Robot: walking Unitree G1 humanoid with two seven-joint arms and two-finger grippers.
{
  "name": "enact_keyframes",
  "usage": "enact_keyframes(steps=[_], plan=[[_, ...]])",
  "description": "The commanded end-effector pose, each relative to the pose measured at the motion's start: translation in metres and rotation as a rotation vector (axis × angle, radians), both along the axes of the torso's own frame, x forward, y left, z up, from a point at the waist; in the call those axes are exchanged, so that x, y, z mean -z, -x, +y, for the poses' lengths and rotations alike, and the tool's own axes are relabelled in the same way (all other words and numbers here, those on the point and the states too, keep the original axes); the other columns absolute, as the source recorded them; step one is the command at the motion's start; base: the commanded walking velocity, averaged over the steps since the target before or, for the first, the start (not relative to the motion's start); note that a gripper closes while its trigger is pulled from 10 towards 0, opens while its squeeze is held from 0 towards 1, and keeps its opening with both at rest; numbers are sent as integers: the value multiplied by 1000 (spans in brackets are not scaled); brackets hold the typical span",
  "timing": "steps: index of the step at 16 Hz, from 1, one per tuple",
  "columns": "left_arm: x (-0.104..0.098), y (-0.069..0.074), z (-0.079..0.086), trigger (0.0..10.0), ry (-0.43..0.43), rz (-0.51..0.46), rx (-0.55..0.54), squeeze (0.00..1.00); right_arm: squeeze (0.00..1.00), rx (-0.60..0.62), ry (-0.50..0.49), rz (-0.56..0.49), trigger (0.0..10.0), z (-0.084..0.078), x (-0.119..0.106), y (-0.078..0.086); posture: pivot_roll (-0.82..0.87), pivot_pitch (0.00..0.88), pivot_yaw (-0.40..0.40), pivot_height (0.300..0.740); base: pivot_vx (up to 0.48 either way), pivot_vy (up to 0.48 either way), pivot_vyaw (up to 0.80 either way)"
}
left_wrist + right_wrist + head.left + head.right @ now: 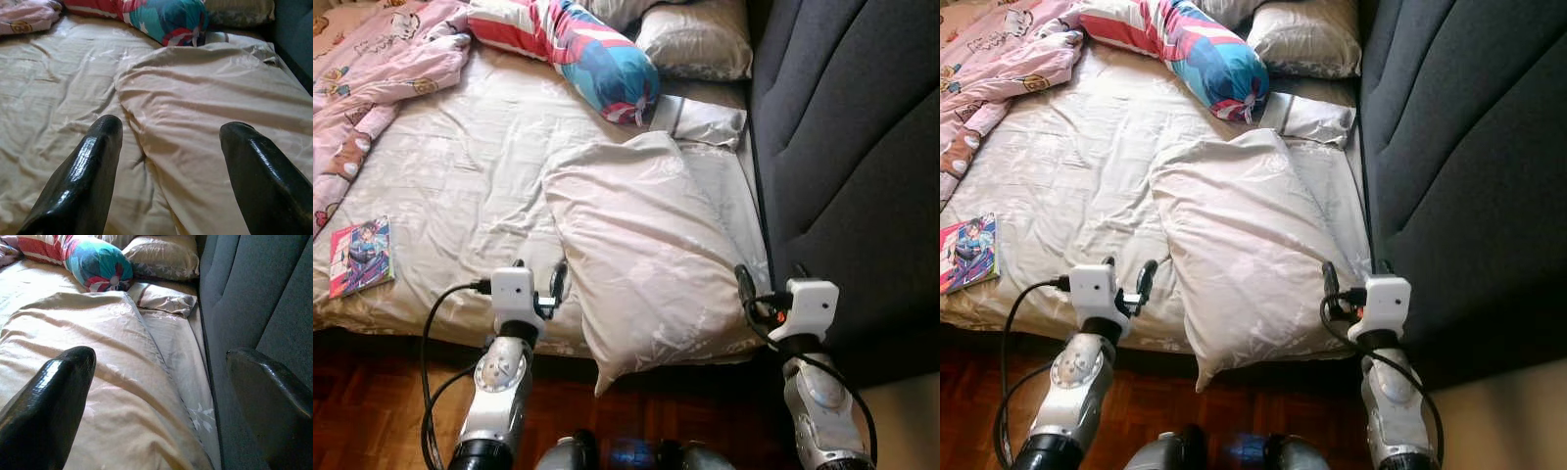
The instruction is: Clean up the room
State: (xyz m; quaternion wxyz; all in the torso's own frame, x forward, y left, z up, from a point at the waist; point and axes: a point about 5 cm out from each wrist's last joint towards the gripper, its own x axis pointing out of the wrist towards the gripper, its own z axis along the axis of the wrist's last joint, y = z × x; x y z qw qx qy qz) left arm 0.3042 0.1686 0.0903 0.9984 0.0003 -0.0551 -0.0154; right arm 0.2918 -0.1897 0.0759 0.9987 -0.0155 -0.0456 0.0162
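Two grippers hover at the near edge of the bed (460, 186), one on each side of a big pillow (646, 255).

Its long axis runs near to far, slightly slanted; the near corner hangs off the mattress, the far end points toward a striped bolster (578, 49). Left gripper (540, 284) and right gripper (766, 289) both have fingers spread wide, holding nothing. Right of it stands a dark headboard (852, 147). A book (359, 256) lies at near left, a pink blanket (372, 78) at far left.
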Motion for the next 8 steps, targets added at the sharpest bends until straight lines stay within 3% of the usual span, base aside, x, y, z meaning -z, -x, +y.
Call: enact_keyframes(steps=[1, 8], plan=[[5, 5, 2, 10000, -3, 16, -4, 0, 0, 2, 1, 36, 10000, 0, 9, 5, -30, 223, -5, 720, 0, 0, 0], [8, 8, 0, 10000, 6, 29, 8, 0, 0, -12, -8, 46, 10000, 3, 12, 8, -29, 226, -1, 686, 0, 0, 0]])
